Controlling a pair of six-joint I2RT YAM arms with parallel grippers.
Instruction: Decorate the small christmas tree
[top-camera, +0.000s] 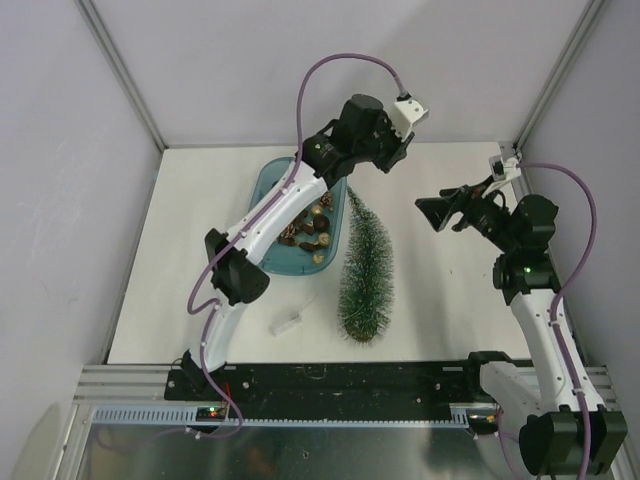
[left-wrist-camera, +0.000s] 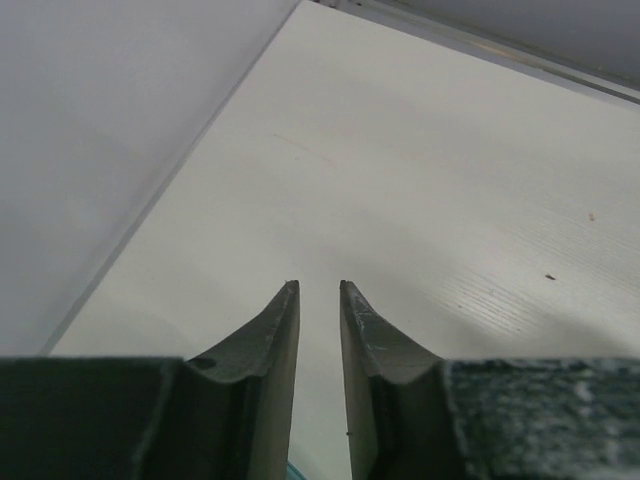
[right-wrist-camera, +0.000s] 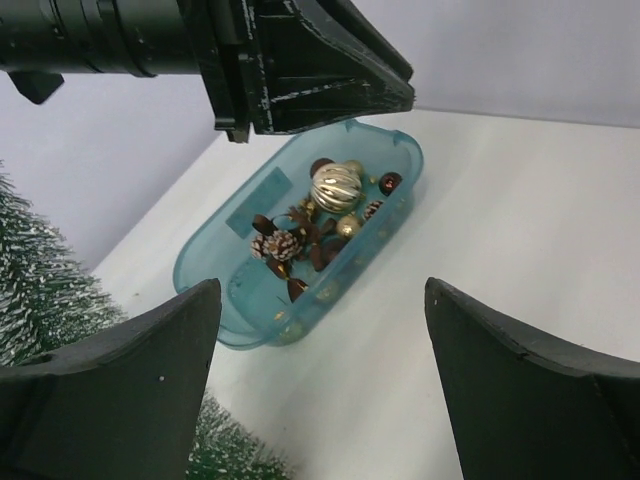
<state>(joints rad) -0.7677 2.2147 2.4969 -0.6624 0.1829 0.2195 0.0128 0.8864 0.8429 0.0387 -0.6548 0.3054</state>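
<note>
The small christmas tree (top-camera: 365, 265) lies flat on the white table, tip toward the back, round base toward me. It also shows at the left edge of the right wrist view (right-wrist-camera: 40, 290). A teal tray (top-camera: 268, 185) just left of it holds a gold ball (right-wrist-camera: 336, 186), a pinecone (right-wrist-camera: 278, 244) and brown ornaments. My left gripper (top-camera: 398, 152) hangs high above the table near the tree's tip. Its fingers (left-wrist-camera: 318, 285) stand a narrow gap apart with nothing between them. My right gripper (top-camera: 440, 207) is wide open and empty right of the tree's tip, facing the tray (right-wrist-camera: 322, 288).
A small white piece with a thin cord (top-camera: 287, 322) lies on the table near the front edge, left of the tree's base. Grey walls close the table at the back and both sides. A black rail runs along the front.
</note>
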